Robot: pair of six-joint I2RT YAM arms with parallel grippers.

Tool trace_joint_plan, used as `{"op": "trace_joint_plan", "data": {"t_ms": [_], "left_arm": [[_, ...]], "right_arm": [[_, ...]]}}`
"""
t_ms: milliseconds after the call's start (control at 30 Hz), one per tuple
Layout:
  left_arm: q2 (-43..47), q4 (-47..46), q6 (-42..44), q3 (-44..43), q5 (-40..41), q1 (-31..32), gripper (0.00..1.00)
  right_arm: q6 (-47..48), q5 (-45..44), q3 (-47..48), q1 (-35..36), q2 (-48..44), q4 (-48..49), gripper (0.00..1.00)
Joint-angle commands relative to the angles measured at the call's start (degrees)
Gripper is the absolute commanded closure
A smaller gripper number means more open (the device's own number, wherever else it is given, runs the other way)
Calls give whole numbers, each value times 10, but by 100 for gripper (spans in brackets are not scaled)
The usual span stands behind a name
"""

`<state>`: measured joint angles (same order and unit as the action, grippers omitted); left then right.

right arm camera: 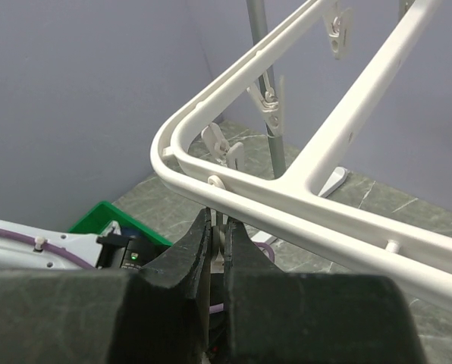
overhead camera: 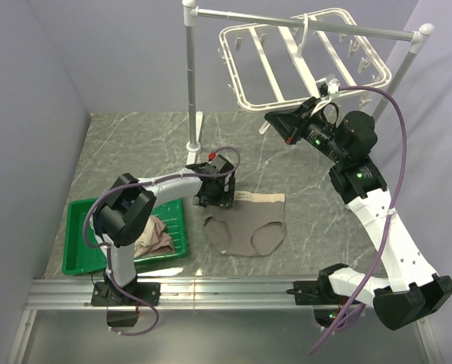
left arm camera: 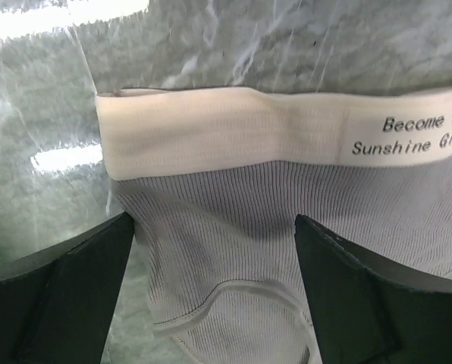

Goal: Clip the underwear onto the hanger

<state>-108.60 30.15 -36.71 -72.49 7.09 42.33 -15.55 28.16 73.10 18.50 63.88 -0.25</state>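
From above, we see the underwear [overhead camera: 249,227] flat on the table [overhead camera: 135,144], the left gripper [overhead camera: 213,201] at its waistband edge, and the right gripper [overhead camera: 275,123] up at the hanger [overhead camera: 279,101]. Left wrist: spread wide over the fabric, gripping nothing. We reckon it's pickup time, calling for a drop and a pinch on the waistband [left arm camera: 226,133]. Right wrist: jaws clenched, apparently on a white clip [right arm camera: 220,226] under the hanger's rim

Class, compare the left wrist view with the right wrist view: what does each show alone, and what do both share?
Left wrist only: the underwear, flat under the open left pincer, its waistband printed. Right wrist only: the hanger, the rack's pole, and the right pincer shut on a dangling clip. Both: the marbled table.
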Motion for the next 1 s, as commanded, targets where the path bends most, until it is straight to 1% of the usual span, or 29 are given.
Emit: {"op": "trace_joint_plan", "data": {"t_ms": [0, 133, 267, 333, 433, 467, 533, 567, 633, 667, 700, 733, 800, 833, 867, 900, 933, 967], "left_arm": [[-25, 11, -5, -19, 6, -1, 8], [-57, 20, 14, -61, 20, 16, 15], [-122, 38, 38, -116, 52, 47, 24], [-145, 53, 59, -152, 74, 70, 26], [-168, 57, 77, -172, 81, 83, 36], [-177, 58, 81, -175, 81, 84, 43], [-187, 61, 91, -184, 81, 85, 51], [-193, 61, 94, -187, 79, 85, 65], [-189, 56, 101, -184, 72, 84, 83], [-179, 58, 101, -182, 70, 86, 99], [-167, 54, 101, -178, 71, 86, 100], [-152, 28, 103, -148, 71, 86, 99], [-83, -18, 103, -102, 77, 87, 100], [-55, -42, 108, -46, 78, 87, 100], [3, -103, 110, -18, 78, 88, 100], [31, -131, 115, 11, 80, 88, 100], [83, -161, 124, 61, 80, 89, 100], [105, -210, 134, 82, 79, 93, 100]], "right_arm": [[4, 2, 4, 2, -12, 7, 100], [4, 1, -2, 1, -10, 8, 100], [3, 2, -2, 1, -8, 9, 100], [2, 1, 1, 1, -8, 10, 100], [7, -1, 1, 1, -9, 7, 100], [8, -1, 0, 1, -11, 7, 100], [10, 0, -1, 1, -12, 7, 100], [10, 0, -2, 1, -12, 7, 100], [9, 0, -2, 1, -13, 7, 100], [9, -2, -2, 1, -15, 7, 100], [9, -3, -3, 0, -15, 7, 100], [9, -3, -4, 0, -16, 7, 100], [8, -5, -5, 1, -17, 7, 100], [8, -5, -5, 0, -17, 7, 100], [7, -5, -5, 0, -17, 7, 100], [5, -5, -5, 1, -17, 7, 100], [3, -5, -6, 1, -17, 7, 100], [1, -7, -6, 0, -15, 7, 100]]}}
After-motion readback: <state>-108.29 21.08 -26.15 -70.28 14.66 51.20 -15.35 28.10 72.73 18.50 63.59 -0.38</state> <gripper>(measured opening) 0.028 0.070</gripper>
